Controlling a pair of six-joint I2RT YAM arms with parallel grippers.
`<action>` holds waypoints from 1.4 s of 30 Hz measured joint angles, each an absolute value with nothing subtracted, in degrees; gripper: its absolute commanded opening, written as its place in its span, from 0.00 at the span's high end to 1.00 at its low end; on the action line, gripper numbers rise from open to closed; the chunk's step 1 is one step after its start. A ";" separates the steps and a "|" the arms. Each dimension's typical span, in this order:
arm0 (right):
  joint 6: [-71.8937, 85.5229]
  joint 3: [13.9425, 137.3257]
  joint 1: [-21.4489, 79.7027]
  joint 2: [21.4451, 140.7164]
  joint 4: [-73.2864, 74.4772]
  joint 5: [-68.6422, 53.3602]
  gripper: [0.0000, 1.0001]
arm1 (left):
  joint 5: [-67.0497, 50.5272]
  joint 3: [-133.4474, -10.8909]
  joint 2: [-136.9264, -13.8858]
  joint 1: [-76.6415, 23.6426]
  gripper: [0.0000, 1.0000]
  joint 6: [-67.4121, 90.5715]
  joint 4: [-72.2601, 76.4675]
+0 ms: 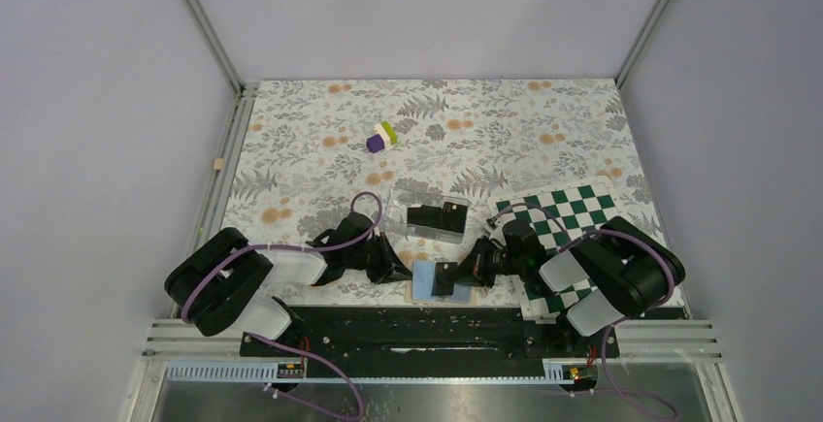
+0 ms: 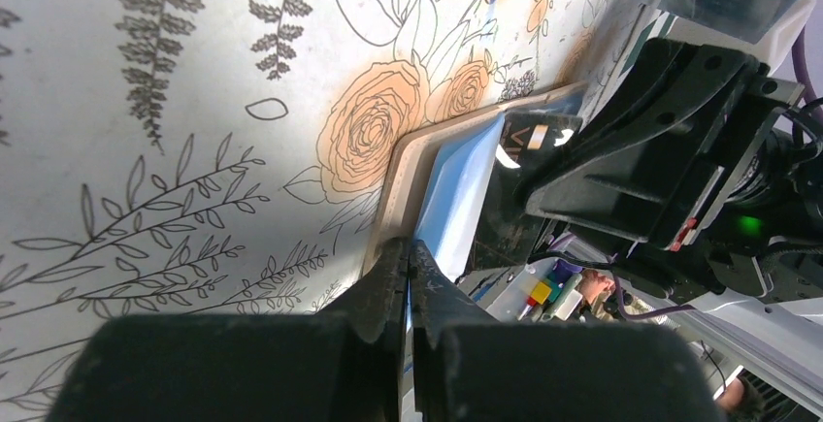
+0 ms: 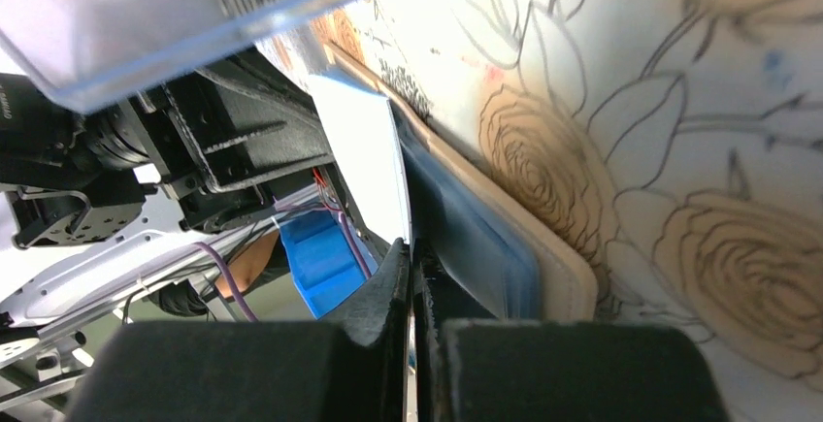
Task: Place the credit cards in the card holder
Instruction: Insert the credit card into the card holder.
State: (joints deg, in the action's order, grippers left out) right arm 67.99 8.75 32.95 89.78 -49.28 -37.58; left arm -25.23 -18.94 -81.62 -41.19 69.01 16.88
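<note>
Card holder [image 1: 424,282] lies open at the near edge of the tabletop [image 1: 291,150], about mid-width, light blue inside up, tan rim showing.

Left fingers [image 2: 385,284] are pinched together on the left edge of its light blue inner flap. Nothing else is in them.

Right fingers [image 3: 388,286] are clamped narrow on a black credit card [image 1: 447,276] from the right side. The card sits over the middle of the open holder, touching it. I can't tell whether its edge is in a slot.

Writing: the card has pale marks near one end [image 2: 532,137], chevron-like shapes, not readable. No brand legible on holder or card.

Clear case [image 1: 427,218] is just beyond the holder toward the far edge, with other credit cards [image 1: 434,215] inside, black, count unclear. Green-white checkerboard [image 1: 568,211] is toward the near right corner, partly under the right arm. Purple-green-white block cluster [image 1: 382,136] is well apart, toward the far edge, left of centre.
</note>
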 measured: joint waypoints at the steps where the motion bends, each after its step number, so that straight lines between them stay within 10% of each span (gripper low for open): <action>1: 67.99 8.78 33.39 88.92 -48.01 -37.56 1.00 | -25.23 -18.94 -81.62 -41.19 1.00 69.04 16.88; 15: 67.31 13.37 36.03 94.11 -45.74 -40.05 1.00 | -25.23 -18.94 -82.02 -41.41 1.00 69.08 17.19; 30: 58.59 20.93 39.53 80.77 -19.27 -33.95 0.30 | -24.97 -18.98 -82.00 -42.17 1.00 69.12 17.21; 36: 53.84 24.91 40.99 79.92 -10.31 -31.11 0.37 | -24.99 -19.05 -82.02 -42.22 1.00 69.08 17.15; 42: 53.71 27.81 42.96 86.48 -13.13 -31.51 0.65 | -24.88 -19.59 -82.50 -42.68 1.00 69.08 16.91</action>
